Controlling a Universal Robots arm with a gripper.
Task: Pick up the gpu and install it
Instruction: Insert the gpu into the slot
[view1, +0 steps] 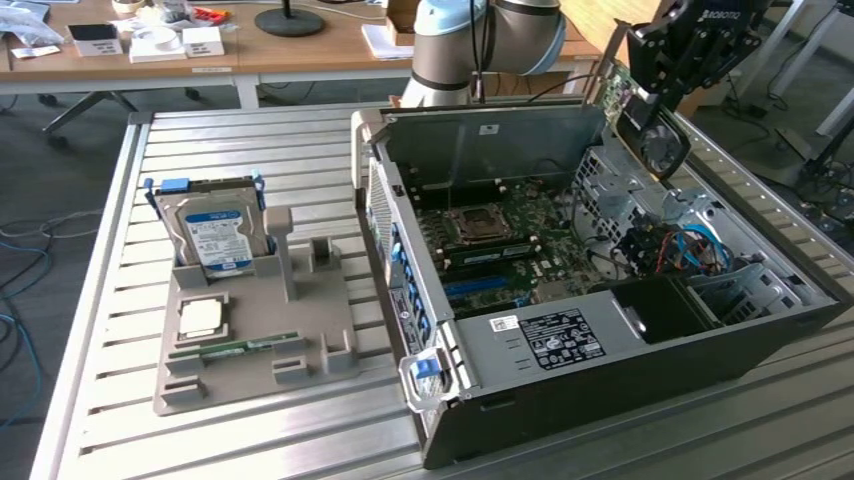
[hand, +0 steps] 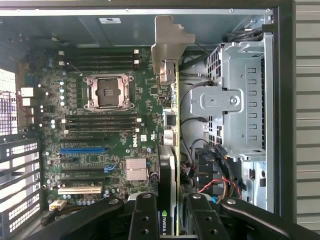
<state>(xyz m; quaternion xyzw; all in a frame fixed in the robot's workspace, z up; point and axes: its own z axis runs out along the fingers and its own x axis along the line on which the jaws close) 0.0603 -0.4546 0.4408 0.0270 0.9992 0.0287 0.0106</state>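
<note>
The gpu (view1: 657, 140) hangs on edge in the air over the far right side of the open computer case (view1: 747, 340), its silver bracket pointing up and back. My gripper (view1: 663, 80) is shut on it from above. In the wrist view the gpu (hand: 171, 150) is seen edge-on, a thin black card with a greenish board edge and its bracket at the far end, clamped between my black fingers (hand: 145, 215). Below it lies the motherboard (hand: 100, 125) with a blue expansion slot (hand: 82, 149); the card hovers beside the board, over the gap next to the drive cage (hand: 235, 100).
A grey fixture (view1: 254, 375) at the exterior view's left holds a silver hard drive (view1: 214, 235), a processor chip (view1: 200, 318) and a green memory stick (view1: 247, 347). Loose red, blue and black cables (hand: 220, 182) lie near the drive cage. The case's walls rise around the motherboard.
</note>
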